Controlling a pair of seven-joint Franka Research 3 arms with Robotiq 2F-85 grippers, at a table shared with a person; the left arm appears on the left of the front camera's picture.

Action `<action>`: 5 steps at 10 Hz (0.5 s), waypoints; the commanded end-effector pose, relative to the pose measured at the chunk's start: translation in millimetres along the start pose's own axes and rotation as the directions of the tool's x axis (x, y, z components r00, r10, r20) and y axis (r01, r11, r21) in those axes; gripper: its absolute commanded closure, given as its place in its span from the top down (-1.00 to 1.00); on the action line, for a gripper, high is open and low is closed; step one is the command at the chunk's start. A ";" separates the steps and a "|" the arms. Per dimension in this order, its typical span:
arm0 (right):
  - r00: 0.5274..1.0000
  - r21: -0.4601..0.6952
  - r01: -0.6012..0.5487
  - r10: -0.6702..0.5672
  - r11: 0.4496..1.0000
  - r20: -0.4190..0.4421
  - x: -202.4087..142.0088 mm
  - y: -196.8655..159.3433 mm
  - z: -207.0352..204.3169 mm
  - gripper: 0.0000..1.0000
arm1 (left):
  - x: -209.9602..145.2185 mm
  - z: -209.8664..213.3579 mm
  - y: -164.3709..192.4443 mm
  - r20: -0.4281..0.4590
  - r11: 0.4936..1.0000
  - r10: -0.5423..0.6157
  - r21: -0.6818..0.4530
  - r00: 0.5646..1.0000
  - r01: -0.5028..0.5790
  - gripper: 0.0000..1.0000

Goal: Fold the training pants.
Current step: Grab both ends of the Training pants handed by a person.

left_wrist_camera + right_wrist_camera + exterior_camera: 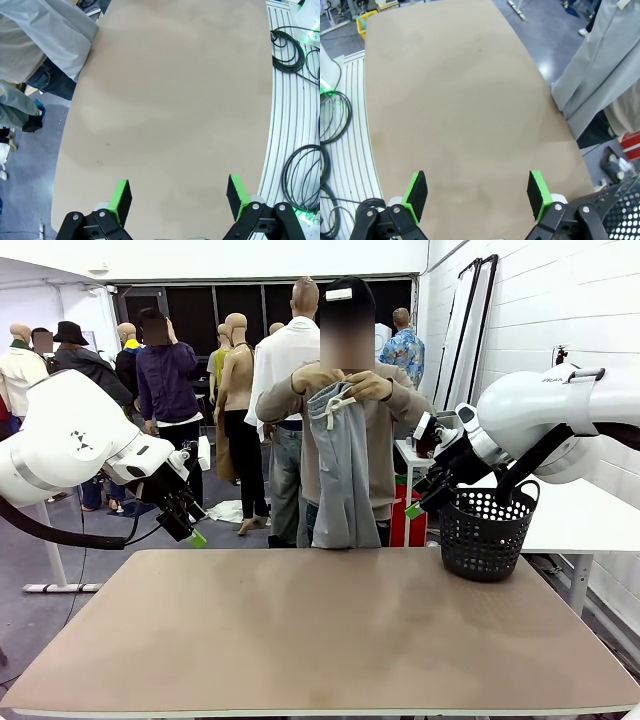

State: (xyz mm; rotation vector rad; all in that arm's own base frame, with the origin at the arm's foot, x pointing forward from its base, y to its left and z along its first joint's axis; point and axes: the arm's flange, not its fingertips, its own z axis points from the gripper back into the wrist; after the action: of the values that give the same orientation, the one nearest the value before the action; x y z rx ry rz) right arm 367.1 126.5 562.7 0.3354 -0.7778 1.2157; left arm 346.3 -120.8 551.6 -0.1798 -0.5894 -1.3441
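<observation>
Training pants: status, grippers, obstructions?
Left gripper open, right gripper open, both over table. Training pants hanging from person's hands, far side. Black basket by right gripper.

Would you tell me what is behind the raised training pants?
The person holding the training pants stands behind them; a tan sweater shows beside them, but the torso's middle is covered.

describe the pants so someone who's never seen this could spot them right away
Start at the tan table and look across to the person standing at its far edge. The pants hang in front of that person's chest, held up by the waistband. They are light grey with a pale drawstring, unlike the tan sweater behind them and the black basket on the table's right.
</observation>
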 end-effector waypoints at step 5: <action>1.000 0.016 0.008 -0.008 1.000 0.028 -0.3 -0.5 -1.4 1.00 | -0.8 2.1 2.2 0.014 1.000 0.001 -0.017 1.000 -0.001 1.00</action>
State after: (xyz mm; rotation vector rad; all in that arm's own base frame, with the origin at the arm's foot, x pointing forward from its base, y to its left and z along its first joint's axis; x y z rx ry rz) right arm 367.1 126.5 562.7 0.3354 -0.7778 1.2157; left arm 346.3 -120.8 551.6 -0.1798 -0.5894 -1.3441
